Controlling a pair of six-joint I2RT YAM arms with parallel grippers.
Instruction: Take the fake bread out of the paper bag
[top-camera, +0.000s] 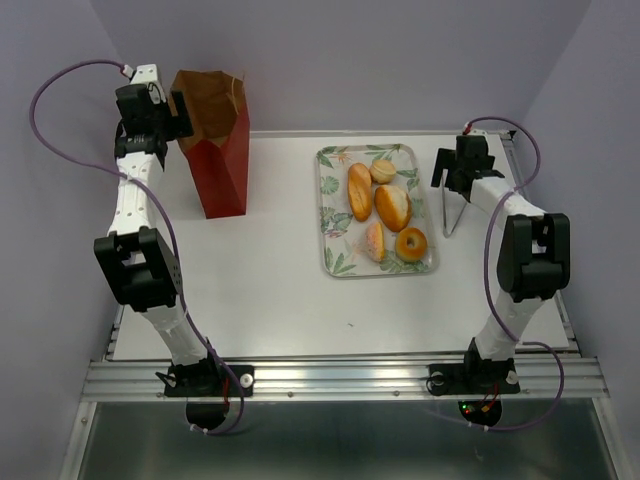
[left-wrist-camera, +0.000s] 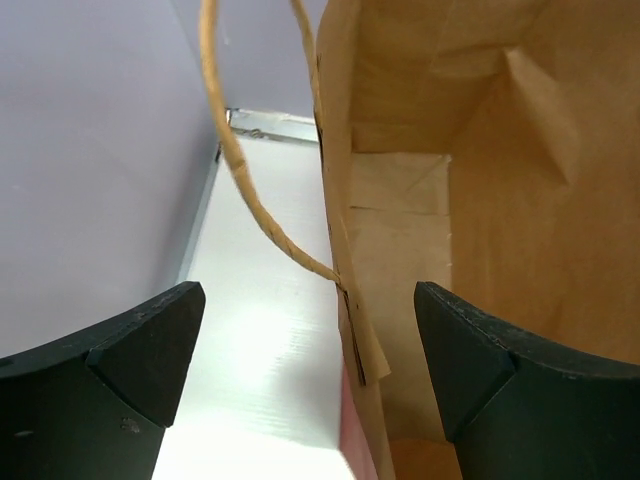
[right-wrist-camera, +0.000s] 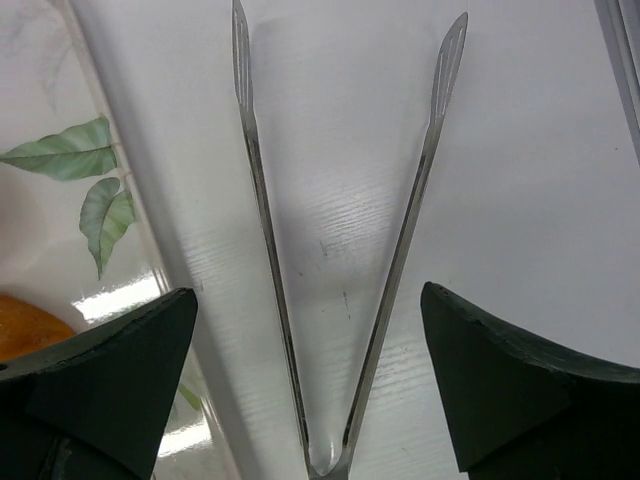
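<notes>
The dark red paper bag stands open at the back left. Its brown inside shows no bread in the part I see. My left gripper is open at the bag's top left rim. In the left wrist view the gripper has the rim edge and a loop handle between its fingers, touching neither. Two oblong loaves, a round bun, a pale wedge and a bagel lie on the leaf-patterned tray. My right gripper is open.
Metal tongs lie on the table right of the tray. In the right wrist view their hinge end sits between my open right gripper's fingers, untouched. The tray's edge is at the left there. Walls close the table at left, back and right.
</notes>
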